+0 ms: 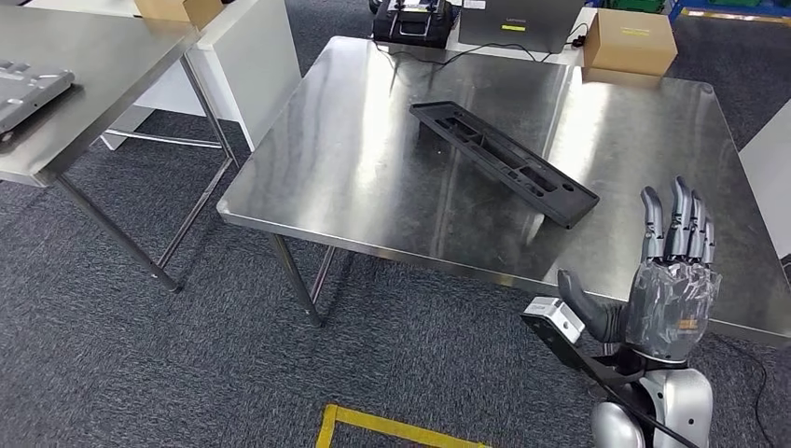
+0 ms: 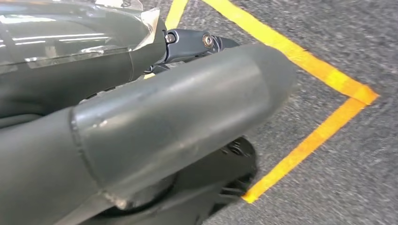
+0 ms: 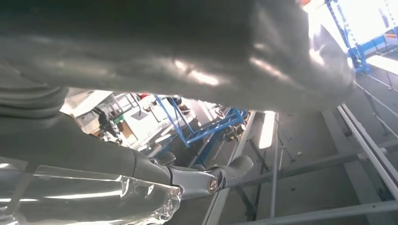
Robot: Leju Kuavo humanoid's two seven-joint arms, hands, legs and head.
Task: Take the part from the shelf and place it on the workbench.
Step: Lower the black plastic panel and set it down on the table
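The part [image 1: 504,161], a long black plastic frame, lies flat and diagonal in the middle of the steel workbench [image 1: 373,177]. My right hand [image 1: 670,280] is raised upright over the workbench's near right edge. Its fingers are straight, its thumb is out, and it holds nothing; it is clear of the part, nearer and to the right of it. In the right wrist view, that hand's thumb [image 3: 164,47] and a finger [image 3: 197,180] point up at the ceiling. My left hand [image 2: 141,117] hangs over the carpet and holds nothing.
A second steel table [image 1: 93,65] stands at the left with a grey part [image 1: 28,89] on it. A cardboard box [image 1: 630,42] sits at the workbench's far right corner, and a black device [image 1: 415,19] is behind the far edge. Yellow floor tape [image 1: 392,427] runs near my feet.
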